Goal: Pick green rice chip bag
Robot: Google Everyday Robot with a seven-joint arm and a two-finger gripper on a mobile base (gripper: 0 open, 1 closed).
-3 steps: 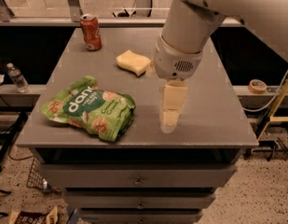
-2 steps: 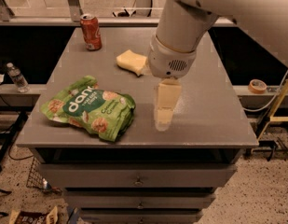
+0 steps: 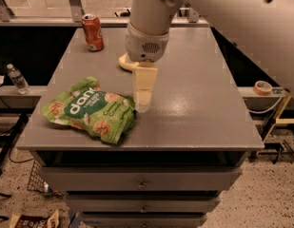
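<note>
The green rice chip bag [image 3: 92, 110] lies flat near the front left of the grey cabinet top [image 3: 194, 99]; it is crinkled, with a dark-green band of white lettering and tan rice cakes pictured. My gripper [image 3: 142, 103] hangs down from the white arm, its pale tip just right of the bag's right edge and well above the surface. It holds nothing.
A red soda can [image 3: 93, 32] stands at the back left. A pale yellow sponge [image 3: 127, 63] lies mid-table, mostly hidden behind my wrist. A water bottle [image 3: 17, 79] and a tape roll [image 3: 263, 87] sit off the table at left and right. Drawers are below the front edge.
My gripper has moved left toward the bag, from the table's middle right to beside the bag's right edge. The bag, can and sponge have not moved.
</note>
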